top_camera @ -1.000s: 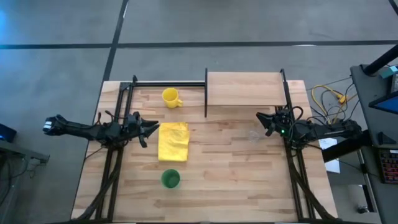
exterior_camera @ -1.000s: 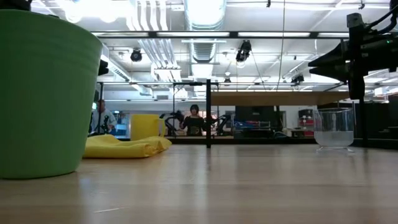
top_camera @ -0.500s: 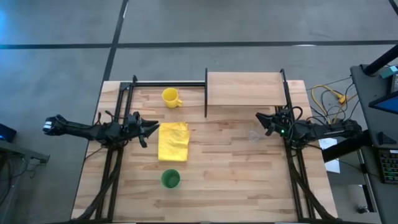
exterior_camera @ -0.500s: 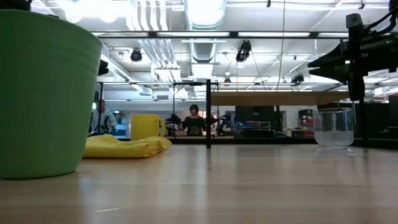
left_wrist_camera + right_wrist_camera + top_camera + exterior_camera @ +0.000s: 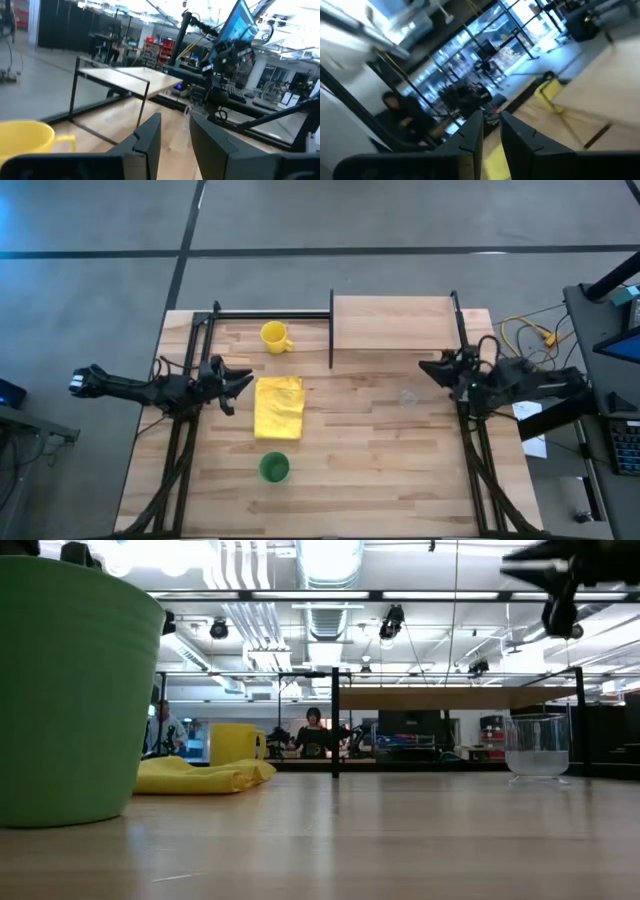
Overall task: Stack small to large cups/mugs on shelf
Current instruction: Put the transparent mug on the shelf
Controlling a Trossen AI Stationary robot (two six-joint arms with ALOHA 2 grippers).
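The right gripper (image 5: 432,366) has risen, jaws narrowly apart; the glass cup (image 5: 407,397) stands right of centre, untouched; the shelf (image 5: 392,322) sits upper right; descend squarely over the cup's rim; the left gripper (image 5: 243,379) waits centre-left, slightly parted.

Green cup (image 5: 70,690) cut by low-view edge; glass cup (image 5: 407,397) barely discernible from above; yellow mug (image 5: 27,140) cropped in left wrist view.
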